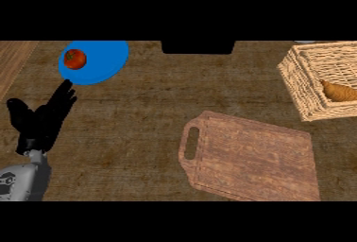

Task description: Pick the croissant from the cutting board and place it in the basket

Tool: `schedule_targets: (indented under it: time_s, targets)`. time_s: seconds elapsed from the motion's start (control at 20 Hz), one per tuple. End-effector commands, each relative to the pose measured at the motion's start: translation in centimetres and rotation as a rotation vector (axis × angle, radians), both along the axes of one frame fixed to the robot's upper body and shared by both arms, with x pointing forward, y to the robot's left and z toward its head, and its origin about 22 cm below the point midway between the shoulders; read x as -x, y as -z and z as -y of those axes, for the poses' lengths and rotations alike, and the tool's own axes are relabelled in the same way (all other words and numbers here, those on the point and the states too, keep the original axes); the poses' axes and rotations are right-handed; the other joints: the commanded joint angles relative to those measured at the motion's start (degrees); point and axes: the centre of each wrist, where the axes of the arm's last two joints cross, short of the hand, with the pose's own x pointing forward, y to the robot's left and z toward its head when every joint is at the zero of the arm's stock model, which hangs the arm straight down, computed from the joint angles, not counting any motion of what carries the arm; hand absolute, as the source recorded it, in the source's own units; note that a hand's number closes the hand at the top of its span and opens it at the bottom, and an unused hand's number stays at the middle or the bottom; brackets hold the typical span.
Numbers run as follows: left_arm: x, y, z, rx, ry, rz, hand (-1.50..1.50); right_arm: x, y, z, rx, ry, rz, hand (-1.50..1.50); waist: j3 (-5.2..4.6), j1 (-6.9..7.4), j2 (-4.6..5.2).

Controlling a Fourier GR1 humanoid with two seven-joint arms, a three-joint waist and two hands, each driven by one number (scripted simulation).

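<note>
The croissant [339,91] lies inside the wicker basket [304,80] at the right edge of the head view. A wooden cutting board [251,158] with a handle slot sits bare in the lower middle of the counter. My left hand [40,120] rests at the left, open with fingers straight and pointing up toward the blue plate. It holds nothing. My right hand does not show.
A blue plate [101,64] at the back left carries a red tomato [74,58]. A dark block [198,46] sits at the counter's far edge in the middle. A lighter wooden strip [10,61] runs along the far left.
</note>
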Motion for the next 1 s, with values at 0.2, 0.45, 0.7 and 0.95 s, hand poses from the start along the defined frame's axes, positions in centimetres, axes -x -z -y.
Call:
schedule_targets:
  time_s: [0.2, 0.45, 0.7, 0.95]
  targets:
    - [-0.3, -0.3, -0.1, -0.008, -0.019, 0.009, 0.00, 3.5, -4.1, 6.6, -0.366, 0.135, 0.094, -1.50, 0.07, -0.23, 0.19]
    - [-0.2, 0.4, 0.1, 0.006, 0.010, -0.005, 0.00, 9.0, -3.3, 11.7, -0.400, 0.134, 0.051, -1.50, 0.20, 0.37, 0.59]
    - [-0.7, -1.5, 0.0, 0.024, 0.024, 0.018, 0.00, 13.6, -3.2, 14.6, -0.339, 0.094, -0.059, -1.50, 0.46, 0.74, 0.75]
    - [-0.9, -0.8, 0.5, 0.019, 0.008, 0.018, 0.00, 16.5, -4.1, 16.1, -0.325, 0.040, -0.091, -1.50, 0.59, 0.52, 0.96]
